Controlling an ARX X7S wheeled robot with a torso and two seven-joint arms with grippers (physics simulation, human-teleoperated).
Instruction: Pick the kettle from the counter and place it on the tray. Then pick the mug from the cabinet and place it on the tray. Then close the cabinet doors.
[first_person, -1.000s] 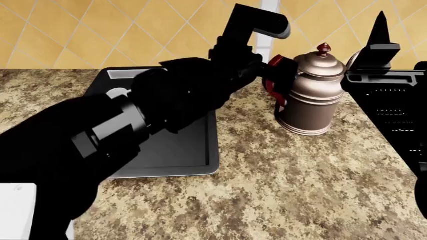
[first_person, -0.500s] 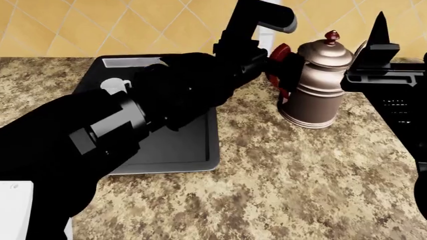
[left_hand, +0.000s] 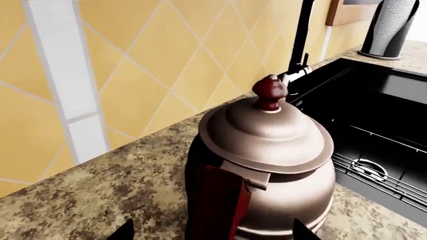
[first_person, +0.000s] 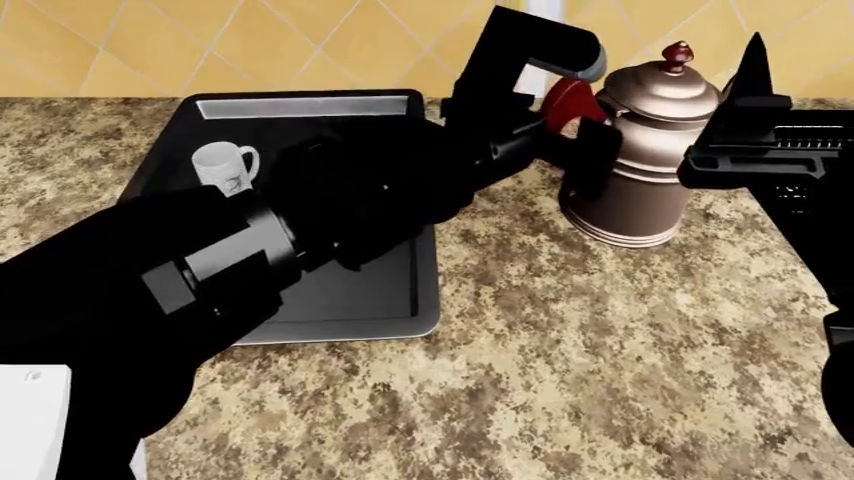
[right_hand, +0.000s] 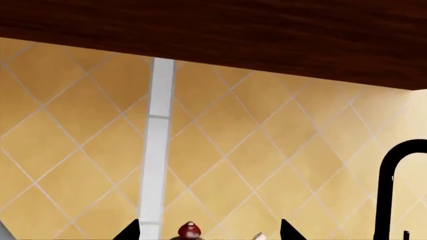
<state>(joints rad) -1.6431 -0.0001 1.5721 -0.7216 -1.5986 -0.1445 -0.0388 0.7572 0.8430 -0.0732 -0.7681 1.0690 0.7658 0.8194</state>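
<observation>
- the kettle (first_person: 643, 150) is seen on the counter (first_person: 601, 350), just beside the tray (first_person: 400, 300) and not on it; whether its base rests flat or is slightly lifted and tilted cannot be told.
- the left gripper (first_person: 567, 125) is pressed up to the kettle's red handle (first_person: 567, 100); in the left wrist view the handle (left_hand: 223, 205) lies between two dark fingertips (left_hand: 123, 231), but whether they are clamped on it cannot be told.
- the right gripper (first_person: 754, 130) is held just beside the kettle on its far side from the tray; in the right wrist view its fingertips (right_hand: 130, 231) are spread apart with only the red lid knob (right_hand: 190, 230) showing between them, so it is judged to be gaping and holding nothing.
- the mug (first_person: 224, 166) is already seen standing upright on the tray, near its far left corner, so that step is judged done out of order.
- the kettle's transfer to the tray is judged to be the step in hand and not yet done.
- no cabinet doors are shown, so whether they are closed cannot be told; that step is presumed left.
</observation>
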